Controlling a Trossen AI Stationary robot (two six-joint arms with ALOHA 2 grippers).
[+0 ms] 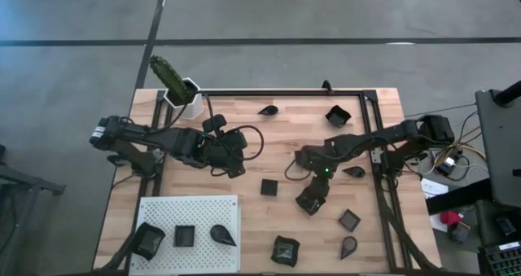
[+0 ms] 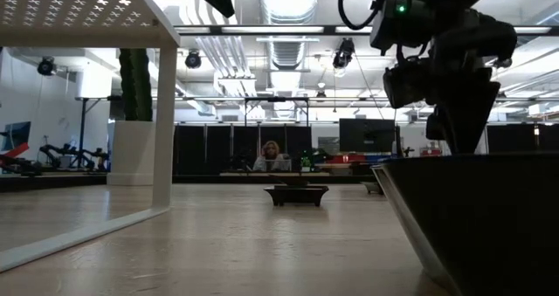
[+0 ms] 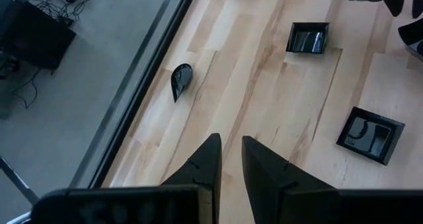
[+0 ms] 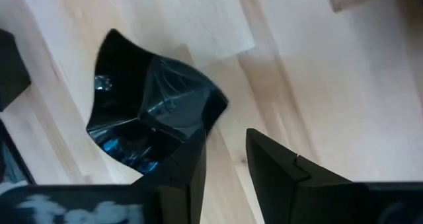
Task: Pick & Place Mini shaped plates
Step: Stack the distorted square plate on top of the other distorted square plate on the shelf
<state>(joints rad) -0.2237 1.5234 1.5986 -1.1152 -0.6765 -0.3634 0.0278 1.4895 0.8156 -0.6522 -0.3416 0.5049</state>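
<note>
Several small dark mini shaped plates lie scattered on the wooden table [image 1: 244, 129]. Three more sit on the white perforated board [image 1: 189, 213] at the near left. My right gripper [image 4: 228, 141] is open and points steeply down over a glossy wavy-edged plate [image 4: 149, 115] near the table's middle [image 1: 309, 201]. That plate lies beside one finger [image 4: 182, 174], and bare wood shows in the gap. My left gripper [image 3: 230, 139] hovers left of centre [image 1: 236, 160], its fingers narrowly apart with nothing between them. My right gripper has one finger [image 4: 188, 158] in front of the wavy-edged plate's near rim [image 4: 198, 128], coming steeply from above. I cannot tell whether the finger touches the rim. The plate rests on the table.
A white pot with a green cactus [image 1: 181, 93] stands at the far left corner. Loose plates lie near the right gripper: a square one [image 1: 269, 186], a teardrop [image 1: 353, 172], a square [image 1: 349, 220] and a wavy one [image 1: 285, 250]. A black frame [image 1: 374, 146] edges the table.
</note>
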